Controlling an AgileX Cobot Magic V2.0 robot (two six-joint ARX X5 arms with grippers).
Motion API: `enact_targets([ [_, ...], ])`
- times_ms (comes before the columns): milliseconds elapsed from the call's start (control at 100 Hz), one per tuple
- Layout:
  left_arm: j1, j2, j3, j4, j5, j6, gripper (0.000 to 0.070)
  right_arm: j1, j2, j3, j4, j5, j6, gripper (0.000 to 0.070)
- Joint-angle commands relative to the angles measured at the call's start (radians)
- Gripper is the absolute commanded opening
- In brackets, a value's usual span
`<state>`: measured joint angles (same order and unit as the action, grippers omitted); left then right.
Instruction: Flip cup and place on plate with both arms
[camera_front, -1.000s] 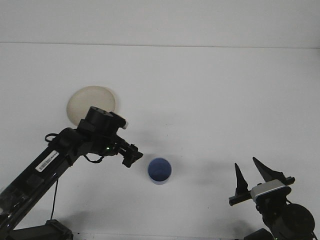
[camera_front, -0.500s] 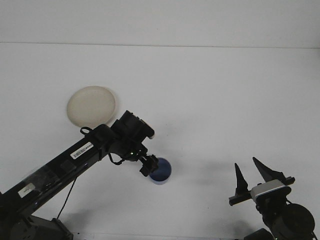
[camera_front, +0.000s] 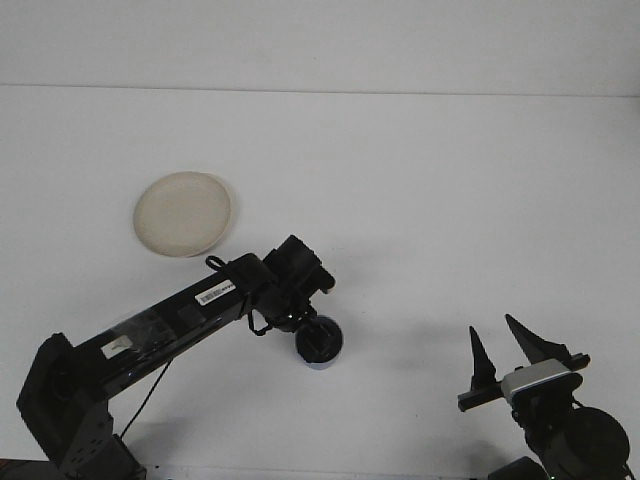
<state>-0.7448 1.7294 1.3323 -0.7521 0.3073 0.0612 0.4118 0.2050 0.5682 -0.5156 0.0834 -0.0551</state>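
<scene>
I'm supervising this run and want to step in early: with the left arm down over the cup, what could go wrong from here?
1. The left tool sits right over the small blue cup, hiding it; an off-centre grip could tip or push it.
2. The round beige plate lies well away from the cup, so a loose hold could drop it in transit.
3. The right tool waits far off, so any handover means a long reach.

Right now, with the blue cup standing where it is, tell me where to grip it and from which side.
Grip the blue cup by its rim wall, coming down from above. It stands with its mouth facing up and nothing around it on the table, so one finger can probably drop inside and one outside. The left hand is already over the opening.
</scene>
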Motion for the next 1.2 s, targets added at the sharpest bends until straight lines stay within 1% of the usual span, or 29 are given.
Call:
enact_targets([
  [0, -0.016, 0.019, 0.02, -0.002, -0.02, 0.003, 0.0419, 0.003, -0.001, 0.003, 0.008, 0.004, 0.006, 0.0356],
  [20, -0.017, 0.019, 0.02, -0.002, -0.025, 0.003, 0.0397, 0.003, -0.001, 0.003, 0.008, 0.004, 0.006, 0.0356],
  [60, -0.02, 0.019, 0.02, 0.0, -0.027, 0.002, 0.0309, 0.003, -0.001, 0.003, 0.008, 0.004, 0.006, 0.0356],
  [90, -0.021, 0.019, 0.02, 0.002, -0.027, 0.002, 0.0231, 0.003, -0.001, 0.003, 0.008, 0.004, 0.006, 0.0356],
  [130, -0.023, 0.019, 0.02, 0.005, -0.027, 0.003, 0.0107, 0.003, -0.001, 0.003, 0.008, 0.004, 0.006, 0.0356],
  [140, -0.023, 0.019, 0.02, 0.005, -0.027, 0.003, 0.0091, 0.003, -0.001, 0.003, 0.008, 0.004, 0.006, 0.0356],
  [150, -0.023, 0.019, 0.02, 0.006, -0.027, 0.003, 0.0045, 0.003, -0.001, 0.003, 0.008, 0.004, 0.006, 0.0356],
  [160, -0.023, 0.019, 0.02, 0.007, -0.027, 0.002, 0.0015, 0.003, -0.001, 0.003, 0.008, 0.004, 0.006, 0.0356],
  [170, -0.023, 0.019, 0.02, 0.007, -0.027, 0.002, 0.0015, 0.003, -0.001, 0.003, 0.008, 0.004, 0.006, 0.0356],
  [180, -0.023, 0.019, 0.02, 0.008, -0.027, 0.002, 0.0, 0.003, -0.001, 0.003, 0.008, 0.004, 0.006, 0.0356],
  [200, -0.023, 0.019, 0.02, 0.01, -0.027, 0.002, 0.0017, 0.003, -0.001, 0.003, 0.008, 0.004, 0.006, 0.0356],
  [460, -0.027, 0.016, 0.024, 0.02, -0.027, -0.002, 0.0013, 0.003, -0.001, 0.003, 0.007, 0.004, 0.006, 0.0356],
  [680, 0.011, 0.01, 0.12, -0.04, -0.027, -0.002, 0.0013, 0.003, -0.001, 0.003, 0.007, 0.004, 0.006, 0.0356],
  [750, 0.045, 0.01, 0.177, -0.064, -0.032, 0.003, 0.0013, 0.003, -0.001, 0.003, 0.006, 0.004, 0.006, 0.0356],
  [920, 0.158, 0.01, 0.295, -0.092, -0.091, 0.014, 0.0013, 0.003, -0.001, 0.003, 0.006, 0.004, 0.006, 0.0356],
  [1190, 0.431, 0.01, 0.357, -0.101, -0.098, 0.002, 0.0013, 0.003, -0.001, 0.003, 0.006, 0.004, 0.006, 0.0356],
])
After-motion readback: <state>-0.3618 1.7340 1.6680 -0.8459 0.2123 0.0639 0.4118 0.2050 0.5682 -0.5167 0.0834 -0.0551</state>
